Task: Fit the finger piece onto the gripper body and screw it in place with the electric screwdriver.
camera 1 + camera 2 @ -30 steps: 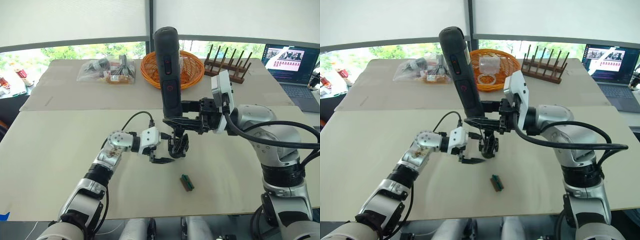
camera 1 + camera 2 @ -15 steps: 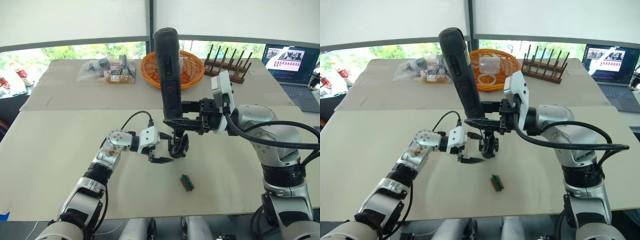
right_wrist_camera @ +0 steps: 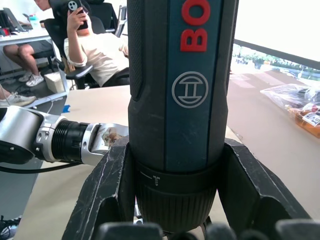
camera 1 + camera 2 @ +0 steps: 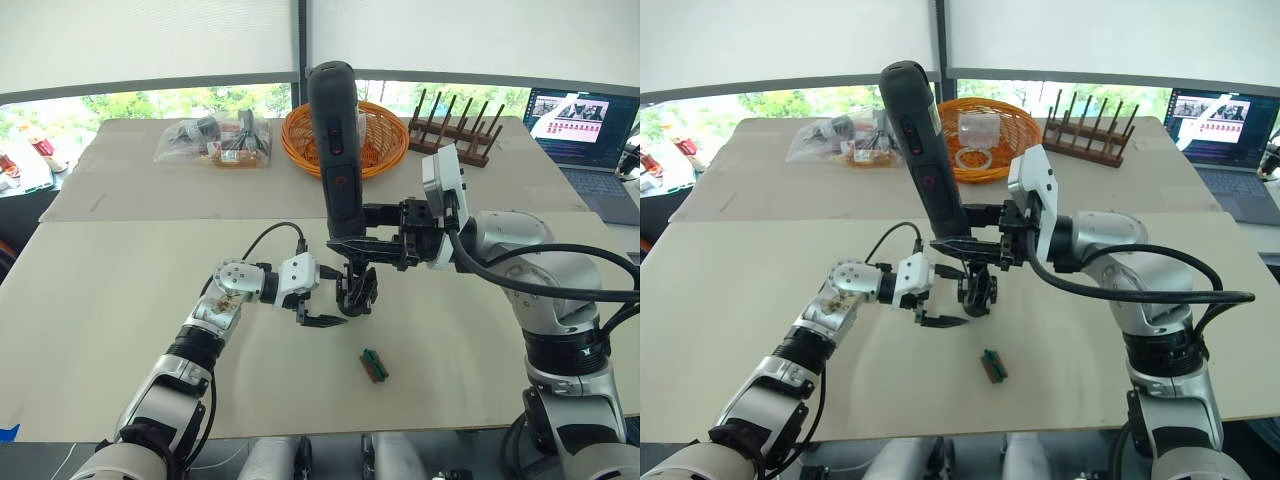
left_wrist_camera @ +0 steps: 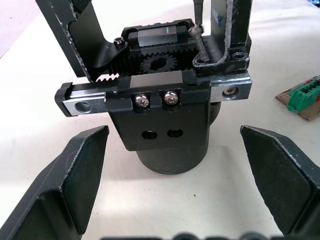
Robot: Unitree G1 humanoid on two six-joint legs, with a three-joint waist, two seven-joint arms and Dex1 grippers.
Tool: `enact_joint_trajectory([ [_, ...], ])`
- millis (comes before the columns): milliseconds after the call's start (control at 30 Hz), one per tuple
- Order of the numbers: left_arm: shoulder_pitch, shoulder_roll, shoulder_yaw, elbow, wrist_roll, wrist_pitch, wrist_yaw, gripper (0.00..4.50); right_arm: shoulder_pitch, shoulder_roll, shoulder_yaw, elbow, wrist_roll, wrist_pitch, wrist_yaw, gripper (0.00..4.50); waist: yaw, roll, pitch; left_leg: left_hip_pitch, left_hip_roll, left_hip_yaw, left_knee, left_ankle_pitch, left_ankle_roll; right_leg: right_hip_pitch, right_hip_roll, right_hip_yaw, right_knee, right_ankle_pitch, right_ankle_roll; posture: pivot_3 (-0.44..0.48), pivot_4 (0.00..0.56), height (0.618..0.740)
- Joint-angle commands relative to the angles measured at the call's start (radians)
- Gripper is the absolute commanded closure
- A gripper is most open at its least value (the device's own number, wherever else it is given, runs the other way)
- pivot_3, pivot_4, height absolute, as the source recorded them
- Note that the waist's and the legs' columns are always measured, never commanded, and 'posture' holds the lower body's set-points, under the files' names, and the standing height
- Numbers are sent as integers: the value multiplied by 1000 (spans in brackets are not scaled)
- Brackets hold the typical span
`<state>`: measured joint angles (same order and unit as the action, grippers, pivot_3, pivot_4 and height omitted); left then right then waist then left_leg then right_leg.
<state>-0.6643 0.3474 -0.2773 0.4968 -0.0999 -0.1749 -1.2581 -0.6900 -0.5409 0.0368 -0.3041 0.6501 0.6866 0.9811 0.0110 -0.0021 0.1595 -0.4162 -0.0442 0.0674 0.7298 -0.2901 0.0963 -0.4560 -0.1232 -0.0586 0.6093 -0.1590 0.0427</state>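
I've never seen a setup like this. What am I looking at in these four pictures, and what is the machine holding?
This is a two-armed humanoid robot at a table. Two pictures come from its head cameras; the other two from cameras on its wrists. The right end effector is shut on the electric screwdriver, held upright with its bit down on the gripper body, a small black mechanism standing on the table. The left end effector is open beside it, holding nothing. A small green-and-brown block lies nearby. Behind stand an orange basket, a plastic bag, a wooden rack and a laptop.

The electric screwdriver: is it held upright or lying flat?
Upright, slightly tilted. The right gripper clamps the electric screwdriver near its lower end, bit pointing down at the gripper body.
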Motion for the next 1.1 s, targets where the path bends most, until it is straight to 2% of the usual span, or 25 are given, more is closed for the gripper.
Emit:
enact_joint_trajectory([
  [33, -13, -1, 12, -27, -14, -13, -4, 0, -7, 0, -22, -25, 9, -49, 10, 2608, 0, 0, 0, 0, 0, 0, 0, 0, 0, 0, 0, 0, 0, 0, 0, 0, 150, 740],
  [767, -10, -12, 7, -32, -10, -9, 7, 0, 21, 7, -16, -7, -10, -85, 21, 2608, 0, 0, 0, 0, 0, 0, 0, 0, 0, 0, 0, 0, 0, 0, 0, 0, 150, 740],
  [1100, -18, -48, -6, 8, 17, -19, 42, 0, 35, 16, -18, -28, 6, -63, -5, 2608, 0, 0, 0, 0, 0, 0, 0, 0, 0, 0, 0, 0, 0, 0, 0, 0, 150, 740],
])
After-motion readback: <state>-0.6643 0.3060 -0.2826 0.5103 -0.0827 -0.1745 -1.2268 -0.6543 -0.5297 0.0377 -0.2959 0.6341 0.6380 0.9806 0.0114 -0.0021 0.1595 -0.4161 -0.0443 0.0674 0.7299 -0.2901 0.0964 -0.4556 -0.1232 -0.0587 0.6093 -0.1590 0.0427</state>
